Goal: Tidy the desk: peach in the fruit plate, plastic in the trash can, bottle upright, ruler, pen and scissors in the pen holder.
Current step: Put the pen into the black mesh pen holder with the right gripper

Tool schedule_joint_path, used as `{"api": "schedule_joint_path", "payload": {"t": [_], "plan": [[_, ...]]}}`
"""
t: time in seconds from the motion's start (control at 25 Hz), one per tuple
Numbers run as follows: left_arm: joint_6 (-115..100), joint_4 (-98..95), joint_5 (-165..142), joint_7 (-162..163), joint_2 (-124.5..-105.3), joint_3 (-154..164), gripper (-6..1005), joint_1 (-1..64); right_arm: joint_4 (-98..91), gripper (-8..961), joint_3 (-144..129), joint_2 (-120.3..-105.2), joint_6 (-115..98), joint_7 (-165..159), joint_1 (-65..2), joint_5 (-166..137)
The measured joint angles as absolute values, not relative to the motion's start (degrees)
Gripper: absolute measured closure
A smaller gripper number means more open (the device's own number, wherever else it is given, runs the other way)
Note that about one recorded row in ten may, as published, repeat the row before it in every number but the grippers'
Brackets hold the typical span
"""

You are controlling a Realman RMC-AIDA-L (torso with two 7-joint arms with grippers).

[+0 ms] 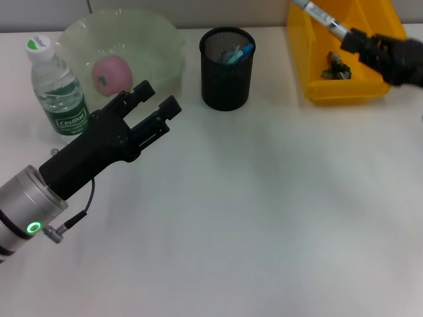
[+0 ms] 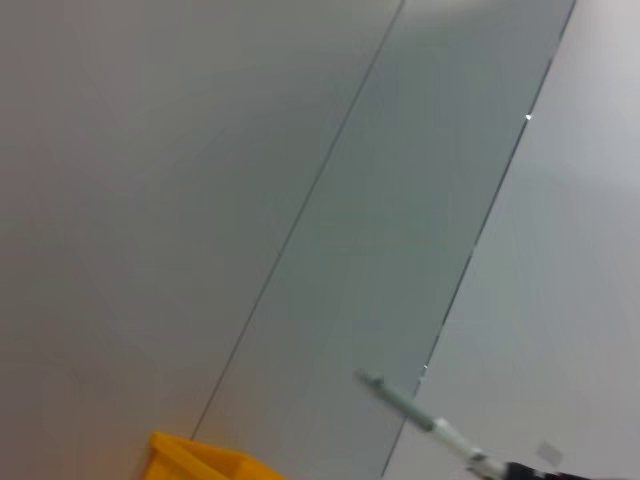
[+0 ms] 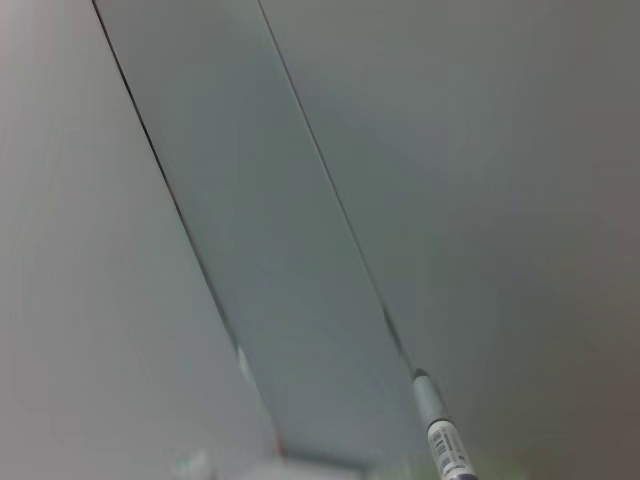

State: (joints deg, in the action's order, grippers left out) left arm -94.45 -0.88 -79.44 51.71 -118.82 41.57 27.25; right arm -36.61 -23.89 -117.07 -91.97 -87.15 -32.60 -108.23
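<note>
Right claw (image 1: 353, 38) at far right, above the yellow bin (image 1: 344, 82), clamped on a pen (image 1: 320, 14) that sticks out up and left past the bin's back edge. Pen tip also shows in the right wrist view (image 3: 440, 425) and, farther off, in the left wrist view (image 2: 415, 410); both wrist views otherwise show mostly grey wall panels, the left one also a corner of the yellow bin. A small dark scrap (image 1: 336, 67) lies inside the bin, just under the claw; what it is, cannot tell.

Left claw (image 1: 157, 98) on the left, raised over the surface (image 1: 264, 211), fingers apart, holding nothing, pointing up and right toward the fruit plate (image 1: 165, 39). Green light on the arm's wrist ring.

Peach (image 1: 111, 74) sits in the fruit plate, a pale green bowl at back left, just behind the left claw's fingertips. Bottle (image 1: 58, 92) stands upright, white cap on, touching or just beside the plate's left side, next to the left arm. Black mesh pen holder (image 1: 227, 72) stands between plate and bin, upright, with blue items (image 1: 236, 53) inside; which ones, cannot tell. Left claw partly blocks the plate's front rim.
</note>
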Motion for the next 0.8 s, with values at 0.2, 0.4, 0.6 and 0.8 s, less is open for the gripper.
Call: {"api": "schedule_joint_path", "payload": {"t": [0.2,0.4,0.6,0.8], "plan": [[-94.5,-2.6,-80.4,47.9,-118.84,43.4,216,26.6,-47.1,828,-34.4,-113.20,-87.8,-107.6,-35.8,-112.0],[-94.2,-3.6,-80.4,44.6,-118.73,44.8,216,25.6,-52.9,829,-37.5,-110.33,-88.8,-121.2,-41.4,-121.3],[-93.1,-4.3,-80.4,44.5,-118.72,44.7,216,25.3,-53.7,828,-38.0,-108.38,-92.0,-131.0,-51.5,-134.6],[-92.3,-4.4,-80.4,44.5,-118.74,44.8,216,25.4,-51.7,828,-39.2,-108.63,-93.1,-134.5,-61.9,-147.7]]}}
